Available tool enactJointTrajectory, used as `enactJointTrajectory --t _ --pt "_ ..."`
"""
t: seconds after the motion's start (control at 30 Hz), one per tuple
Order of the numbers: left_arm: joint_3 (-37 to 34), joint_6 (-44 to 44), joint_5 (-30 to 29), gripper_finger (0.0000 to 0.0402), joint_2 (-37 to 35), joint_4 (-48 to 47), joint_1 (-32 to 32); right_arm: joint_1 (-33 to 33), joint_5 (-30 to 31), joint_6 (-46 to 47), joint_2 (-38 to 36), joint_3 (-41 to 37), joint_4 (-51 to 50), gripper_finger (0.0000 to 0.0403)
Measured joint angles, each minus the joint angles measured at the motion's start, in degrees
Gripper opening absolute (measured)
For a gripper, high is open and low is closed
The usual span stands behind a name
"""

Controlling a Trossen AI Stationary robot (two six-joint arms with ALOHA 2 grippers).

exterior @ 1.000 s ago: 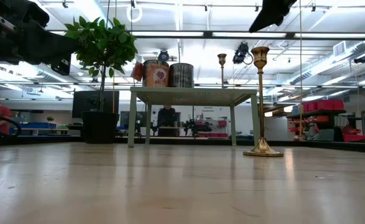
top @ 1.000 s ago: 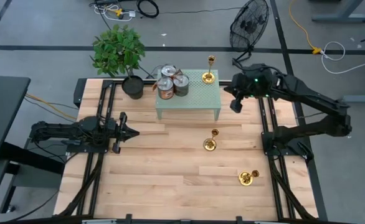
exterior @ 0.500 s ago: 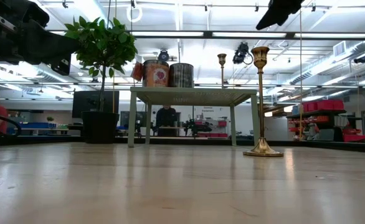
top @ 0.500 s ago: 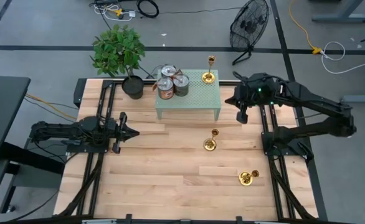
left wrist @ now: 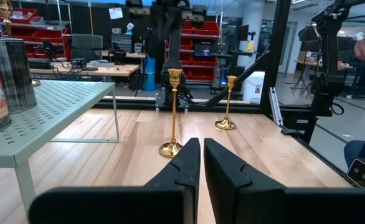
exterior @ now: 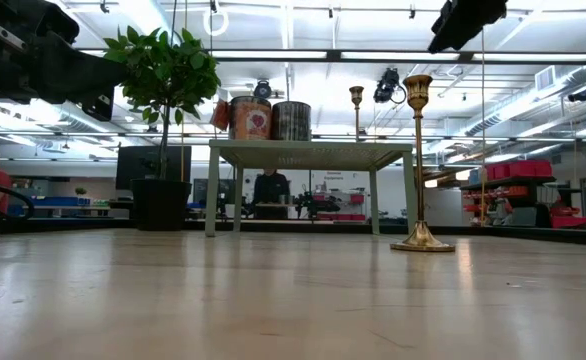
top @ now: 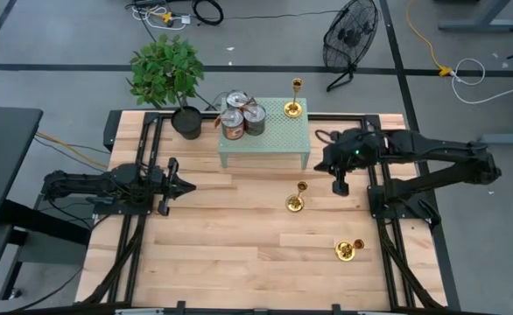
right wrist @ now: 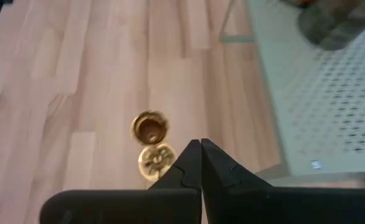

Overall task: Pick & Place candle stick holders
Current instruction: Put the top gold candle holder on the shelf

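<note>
Three gold candle stick holders stand upright on their round bases. One (top: 295, 98) stands on the pale green perforated stand (top: 274, 140) at its far right corner. One (top: 297, 198) stands on the wood table in front of the stand and shows in my right wrist view (right wrist: 150, 140). One (top: 347, 251) stands near the table's right front. My right gripper (top: 340, 185) is shut and empty, above the table just right of the middle holder. My left gripper (top: 189, 185) is shut and empty, well above the table's left.
Three tins with silver lids (top: 239, 115) stand on the green stand's far left part. A potted plant (top: 171, 74) stands at the table's far left. Dark arm rails run along both sides of the table. Bare wood lies between the grippers.
My right gripper has come from beside the green stand's far right corner toward the table's near edge, ending close to the right of the middle holder. The holders have kept still.
</note>
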Motion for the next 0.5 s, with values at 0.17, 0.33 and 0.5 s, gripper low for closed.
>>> enactJointTrajectory --t 0.17,0.33,0.5 --pt "0.02 0.0 0.0 0.003 -0.01 0.01 0.02 2.22 -1.93 0.15 0.0 -2.07 -0.11 0.0" --pt "0.01 0.01 0.0 0.003 0.0 0.0 0.01 2.98 -2.47 2.61 0.0 -4.0 -0.07 0.0" --pt "0.01 -0.01 0.0 0.003 0.0 0.0 0.0 3.72 -2.52 4.67 0.0 -6.15 0.25 0.0"
